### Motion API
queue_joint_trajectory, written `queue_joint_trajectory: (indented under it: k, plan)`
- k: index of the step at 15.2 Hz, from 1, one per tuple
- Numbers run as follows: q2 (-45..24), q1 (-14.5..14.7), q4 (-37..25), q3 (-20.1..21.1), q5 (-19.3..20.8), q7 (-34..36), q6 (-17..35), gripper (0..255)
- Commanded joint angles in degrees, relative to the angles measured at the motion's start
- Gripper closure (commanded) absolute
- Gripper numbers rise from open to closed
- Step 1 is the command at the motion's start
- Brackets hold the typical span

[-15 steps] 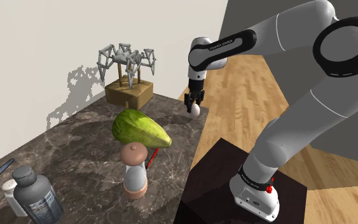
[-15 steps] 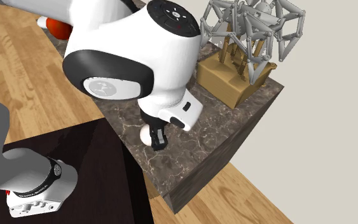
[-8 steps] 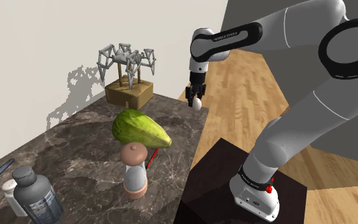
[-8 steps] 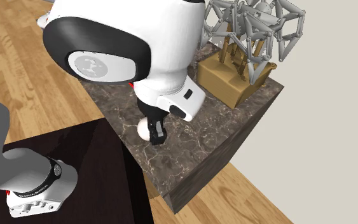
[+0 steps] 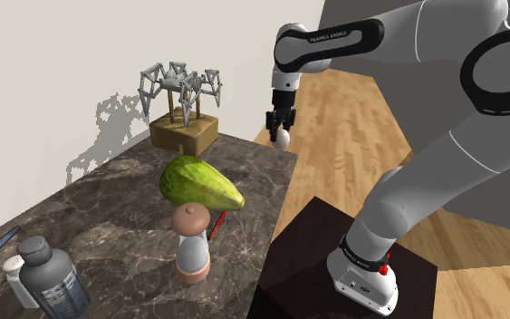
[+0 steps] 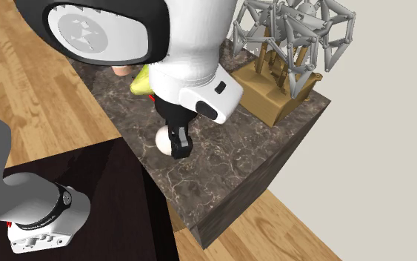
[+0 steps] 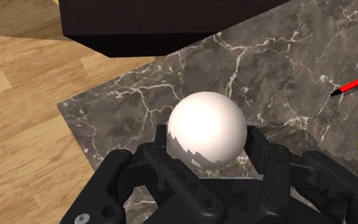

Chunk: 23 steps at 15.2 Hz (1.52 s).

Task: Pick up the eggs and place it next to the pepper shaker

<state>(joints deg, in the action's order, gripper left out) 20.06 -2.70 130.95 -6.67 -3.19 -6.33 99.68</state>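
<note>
White egg (image 7: 207, 130) pinched between black gripper's (image 7: 209, 139) fingers, looks near round, long axis unclear, above marble counter (image 5: 108, 217), pepper shaker (image 5: 192, 243) at shoulder view's seven o'clock

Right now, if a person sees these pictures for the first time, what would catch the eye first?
First, the white egg clasped in the black claw, held above a corner of the dark marble counter. Then the big green fruit lying near the counter's middle, and the grey strut sculpture on its tan box at the far end.
</note>
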Motion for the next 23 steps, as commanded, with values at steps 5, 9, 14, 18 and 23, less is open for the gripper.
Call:
queue_joint_trajectory:
  k: [5,9,14,18,23]
  plan:
    - [0.8,0.0,-4.0,0.1,0.0,0.4,-4.7,255]
    - [0.9,0.1,-6.9,0.1,0.0,0.7,-7.8,255]
    - [0.9,0.1,-10.8,0.2,0.0,1.0,-11.7,255]
    - [0.7,0.2,-13.4,0.2,0.0,1.1,-14.0,255]
    - [1.9,2.9,-12.0,5.0,-3.0,8.1,-13.2,255]
